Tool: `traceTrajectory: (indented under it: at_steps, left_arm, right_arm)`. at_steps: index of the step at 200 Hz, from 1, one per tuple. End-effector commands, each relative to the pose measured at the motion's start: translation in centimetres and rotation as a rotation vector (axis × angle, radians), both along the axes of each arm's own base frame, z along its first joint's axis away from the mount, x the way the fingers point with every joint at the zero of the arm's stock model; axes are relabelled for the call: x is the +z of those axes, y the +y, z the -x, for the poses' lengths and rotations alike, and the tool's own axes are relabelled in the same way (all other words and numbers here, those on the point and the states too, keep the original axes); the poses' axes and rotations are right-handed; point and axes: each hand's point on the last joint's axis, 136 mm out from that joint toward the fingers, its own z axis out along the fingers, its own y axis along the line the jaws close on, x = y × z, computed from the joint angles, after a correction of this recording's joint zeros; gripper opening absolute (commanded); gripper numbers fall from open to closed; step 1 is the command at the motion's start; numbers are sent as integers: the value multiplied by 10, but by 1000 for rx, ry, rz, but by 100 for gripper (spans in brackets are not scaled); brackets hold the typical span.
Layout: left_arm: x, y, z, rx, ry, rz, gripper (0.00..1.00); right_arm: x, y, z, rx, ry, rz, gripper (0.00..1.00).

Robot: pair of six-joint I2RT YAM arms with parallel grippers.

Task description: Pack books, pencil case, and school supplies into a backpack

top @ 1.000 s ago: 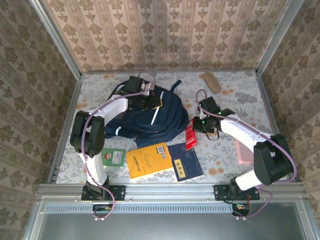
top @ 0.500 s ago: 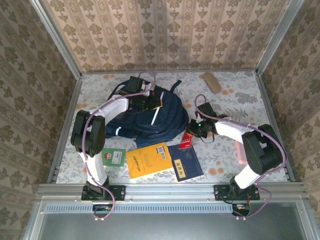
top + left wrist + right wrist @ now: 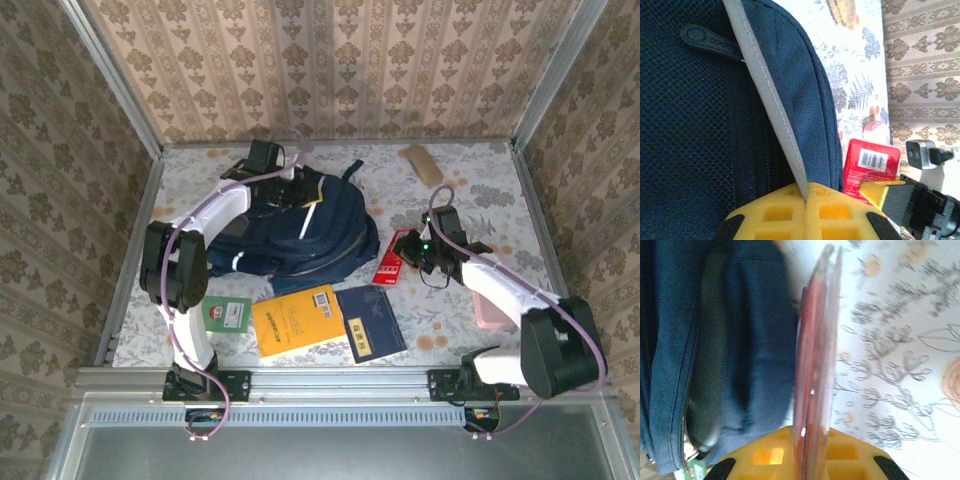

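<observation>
Because its yellow fingers are pressed together on the grey trim strip (image 3: 771,97) of the backpack (image 3: 300,235), the left gripper (image 3: 805,199) appears to be pinching the bag's upper edge, most likely to lift the soft cloth so the mouth gapes for loading. Around that pinch the fabric is dark navy: a coarse mesh panel on one side of the strip, a smoother woven panel on the other. The right gripper (image 3: 807,437) is clamped on the flat red pack (image 3: 815,355), turned on edge just beside the backpack's right flank, a pose that suits slipping something thin into a narrow opening. The pack looks stiff, glossy and slim, with a white barcode label on one face. On the floral-printed counter (image 3: 470,200) near the arm bases lie three thin flat books: an orange-yellow book (image 3: 297,318), a navy book (image 3: 370,323) and a small green-and-white book (image 3: 227,314). A tan oblong thing (image 3: 421,163) lies at the far edge, well apart.
</observation>
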Motion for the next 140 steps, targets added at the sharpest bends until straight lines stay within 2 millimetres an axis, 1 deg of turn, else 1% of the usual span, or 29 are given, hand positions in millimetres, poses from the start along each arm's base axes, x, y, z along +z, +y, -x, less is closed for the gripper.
traceTrajectory:
  at_steps: [1, 25, 42, 52, 76, 110, 116, 118, 121, 140]
  left_arm:
    - [90, 5, 3, -55, -203, 53, 0]
    - [128, 16, 5, -50, -273, 67, 0]
    - [147, 26, 5, -51, -309, 86, 0]
    - [156, 28, 7, -64, -326, 99, 0]
    - [167, 32, 10, -93, -342, 118, 0]
    - [185, 23, 18, -167, -363, 185, 0]
    - [186, 21, 19, -179, -364, 182, 0]
    - [186, 21, 19, -181, -365, 181, 0]
    - [186, 21, 20, -186, -365, 179, 0]
    - [191, 16, 24, -219, -374, 182, 0]
  right_arm:
    - [23, 3, -1, 8, -72, -29, 0]
    - [47, 11, -9, 36, -174, -87, 0]
    - [59, 21, -15, 66, -213, -131, 0]
    - [67, 30, -19, 104, -239, -162, 0]
    - [84, 49, -29, 171, -301, -209, 0]
    - [105, 81, -43, 257, -347, -255, 0]
    - [112, 86, -44, 270, -368, -256, 0]
    - [117, 88, -45, 277, -381, -256, 0]
    - [111, 91, -47, 278, -367, -251, 0]
    - [115, 104, -55, 295, -376, -247, 0]
